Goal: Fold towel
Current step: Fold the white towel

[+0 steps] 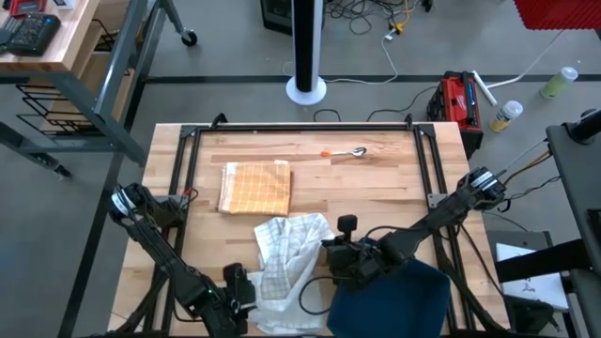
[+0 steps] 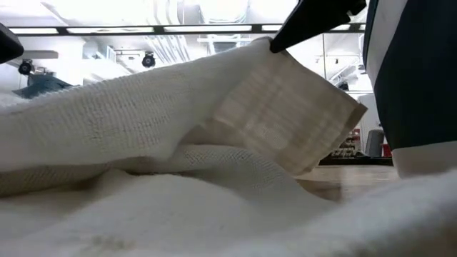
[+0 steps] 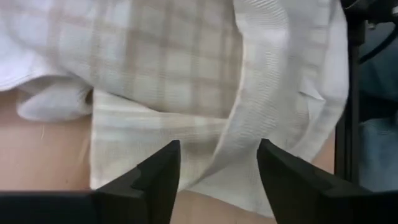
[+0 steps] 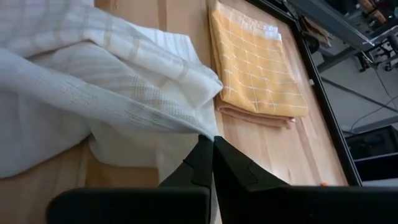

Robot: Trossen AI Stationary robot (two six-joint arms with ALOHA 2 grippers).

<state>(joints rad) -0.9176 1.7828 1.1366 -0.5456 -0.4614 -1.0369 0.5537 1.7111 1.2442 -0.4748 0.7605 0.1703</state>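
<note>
Here the white towel point(image 1: 286, 258) lies crumpled at six o'clock on the table point(image 1: 376, 178), just below a folded orange towel point(image 1: 255, 186). The left gripper point(image 3: 217, 168) stands with fingers apart over the cloth, holding nothing. The right gripper point(image 4: 212, 163) is pinched closed at the towel's edge. To fold well, I'd spread the heap flat first, then take two corners. No readable writing shows.

We see the left gripper point(image 3: 217, 171) at the table's 7 o'clock, fingers spread apart, holding nothing; the right gripper point(image 4: 211, 155) sits at 5 o'clock, fingers pressed together, forearm extending toward 3 o'clock
</note>
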